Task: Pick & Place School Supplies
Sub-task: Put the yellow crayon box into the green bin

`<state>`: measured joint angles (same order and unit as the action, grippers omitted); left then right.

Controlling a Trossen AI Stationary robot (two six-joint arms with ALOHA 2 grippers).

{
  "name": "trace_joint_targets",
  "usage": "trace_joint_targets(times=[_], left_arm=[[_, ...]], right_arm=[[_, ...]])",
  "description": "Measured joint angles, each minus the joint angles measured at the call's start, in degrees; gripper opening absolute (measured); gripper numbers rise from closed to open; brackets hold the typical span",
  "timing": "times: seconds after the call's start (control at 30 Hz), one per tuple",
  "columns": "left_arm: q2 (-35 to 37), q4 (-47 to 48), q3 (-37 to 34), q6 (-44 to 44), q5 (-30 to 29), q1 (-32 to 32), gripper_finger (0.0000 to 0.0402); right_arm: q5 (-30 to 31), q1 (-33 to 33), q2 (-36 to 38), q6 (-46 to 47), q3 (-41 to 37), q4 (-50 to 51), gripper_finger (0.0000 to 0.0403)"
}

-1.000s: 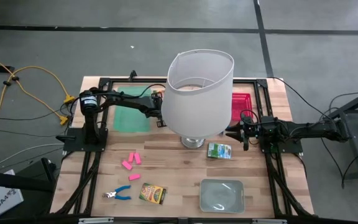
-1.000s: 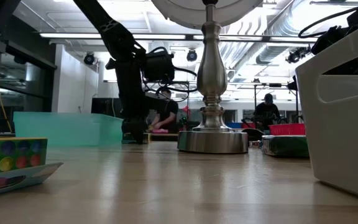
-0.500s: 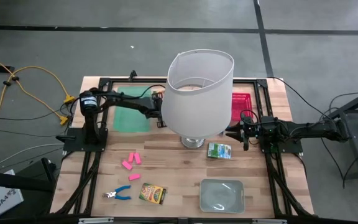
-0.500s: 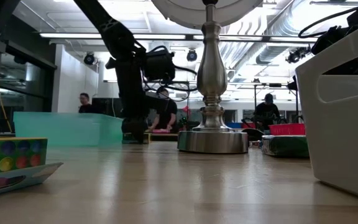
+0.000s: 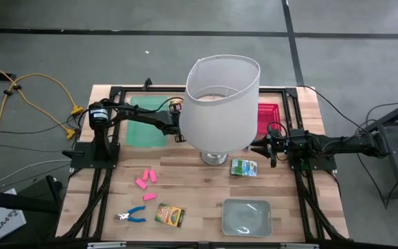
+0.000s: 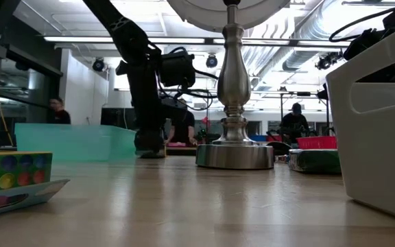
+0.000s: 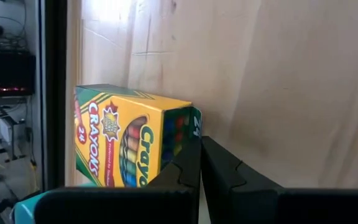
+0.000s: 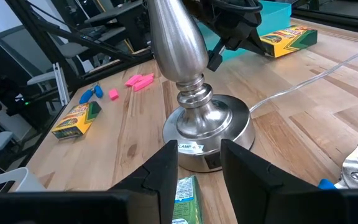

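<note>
The left gripper [image 7: 199, 163] has its fingers [image 7: 182, 171] pressed together with nothing between them, a crayon box [image 7: 126, 140] lying just beside their tips, toward the left of the left wrist view. The right gripper [image 8: 199, 165] hovers with its fingers [image 8: 163, 171] parted above a green printed box [image 8: 185, 200] at the bottom of the right wrist view, by the lamp base [image 8: 207, 127]. These boxes look like light, stiff card with slick printed faces, so I judge a pinch across the narrow sides holds best; the small pink erasers [image 5: 146, 181] should be soft and grippy, the blue-handled pliers [image 5: 131, 216] hard and thin, best taken across the handles. In the high view the left fingers show just left of the lampshade, and the wrist view shows them clenched; the high view alone shows another crayon box [image 5: 170, 215] at lower centre of the bench [image 5: 192, 180], left of the clear tray [image 5: 247, 216].
</note>
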<state>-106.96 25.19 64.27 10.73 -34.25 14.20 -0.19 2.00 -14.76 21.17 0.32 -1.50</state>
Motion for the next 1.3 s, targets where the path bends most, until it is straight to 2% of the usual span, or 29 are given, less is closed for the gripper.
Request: trace_joint_targets(times=[0.3, 0.53, 0.77, 1.3], left_arm=[[0.0, -0.4, 0.0, 0.2, -2.3, -1.0, 0.0], [0.1, -1.5, 0.0, 0.9, -1.4, 0.4, 0.0], [0.6, -3.9, 0.1, 3.4, 1.8, 2.1, 0.0], [5.2, -4.0, 0.1, 2.5, 3.9, 5.5, 0.0]], right_arm=[[0.0, 0.0, 0.0, 0.0, 0.0, 0.0, 0.0113], [0.0, 0.0, 0.0, 0.0, 0.0, 0.0, 0.0113], [0.0, 0.0, 0.0, 0.0, 0.0, 0.0, 0.0113], [0.0, 0.0, 0.0, 0.0, 0.0, 0.0, 0.0113]])
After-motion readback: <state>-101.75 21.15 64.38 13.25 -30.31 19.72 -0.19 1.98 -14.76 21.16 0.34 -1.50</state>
